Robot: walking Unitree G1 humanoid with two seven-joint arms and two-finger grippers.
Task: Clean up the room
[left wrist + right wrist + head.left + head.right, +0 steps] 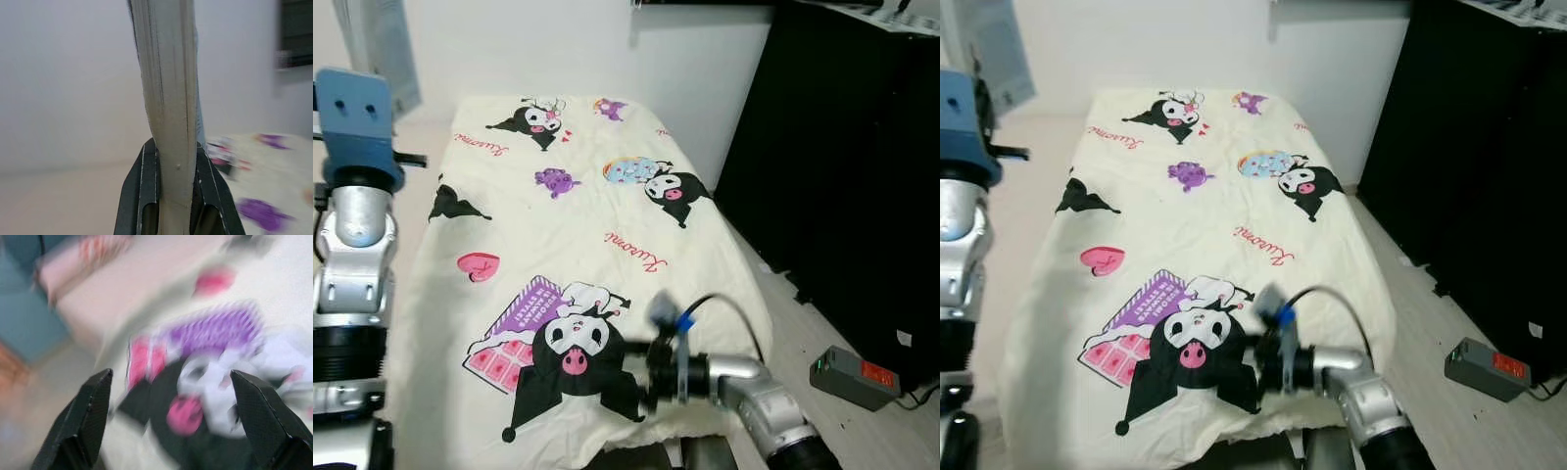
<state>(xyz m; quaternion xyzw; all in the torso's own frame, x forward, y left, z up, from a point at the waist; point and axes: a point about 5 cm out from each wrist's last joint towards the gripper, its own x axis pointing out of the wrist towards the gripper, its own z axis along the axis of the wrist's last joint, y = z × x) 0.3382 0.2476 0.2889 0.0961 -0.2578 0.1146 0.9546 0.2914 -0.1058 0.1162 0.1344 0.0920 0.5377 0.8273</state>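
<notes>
Left wrist view shows the left gripper clamped on a thick book, its cream page edges standing straight up out of the jaws, which press flat against both covers near the lower end. Held by that end, the book stays upright and its pages cannot fan open, which looks like the reason for the grip. In the left eye view the same arm rises along the left edge of the frame, and the book appears as a pale, blurred slab in the upper left corner, lifted well above the bed.

The bed fills the middle of the frame, covered by a cream blanket printed with black-and-white cartoon figures, pink hearts and purple patches. It lies fairly smooth, with some creasing along the near right edge.

The right gripper reaches across the lower middle of the frame toward the near end of the bed, its jaws spread wide with nothing between them; beyond them the blurred cartoon print is visible. Its open posture, clear of the blanket, suggests it is on its way up to the book, though that is only a guess.

At the lower right a grey power brick with a red label lies on the pale floor beside a tall black cabinet.
</notes>
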